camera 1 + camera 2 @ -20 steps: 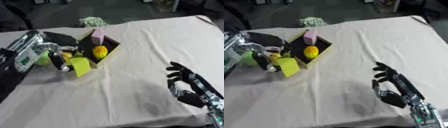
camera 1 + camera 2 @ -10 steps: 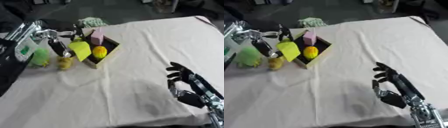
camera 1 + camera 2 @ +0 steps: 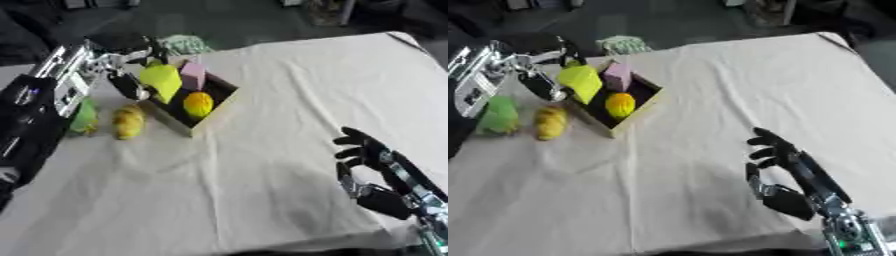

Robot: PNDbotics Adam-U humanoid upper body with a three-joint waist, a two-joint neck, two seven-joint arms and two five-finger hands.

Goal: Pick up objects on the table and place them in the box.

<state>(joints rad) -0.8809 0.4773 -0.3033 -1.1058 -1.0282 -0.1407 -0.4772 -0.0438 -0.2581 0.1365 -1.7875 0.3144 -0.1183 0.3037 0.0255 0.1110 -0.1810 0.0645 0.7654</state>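
Observation:
A small open box [image 3: 220, 106] stands at the table's upper left, holding a pink block [image 3: 192, 76] and a yellow-orange fruit [image 3: 199, 103]. My left hand [image 3: 125, 53] is shut on a yellow-green block [image 3: 161, 80] and holds it over the box's left edge. To the left of the box a yellow banana-like object [image 3: 128, 121] and a green object [image 3: 85, 116] lie on the cloth. Near the lower right, my right hand [image 3: 374, 168] rests open with its fingers up and holds nothing.
A white cloth [image 3: 280, 65] covers the table. Beyond the box, by the table's far edge, sits a green-and-white patterned object [image 3: 623, 43]. My left arm [image 3: 39, 105] stretches along the left side.
My left hand has lifted the yellow-green block from the cloth left of the box and carried it up and right over the box's left edge, uncovering the banana-like and green objects.

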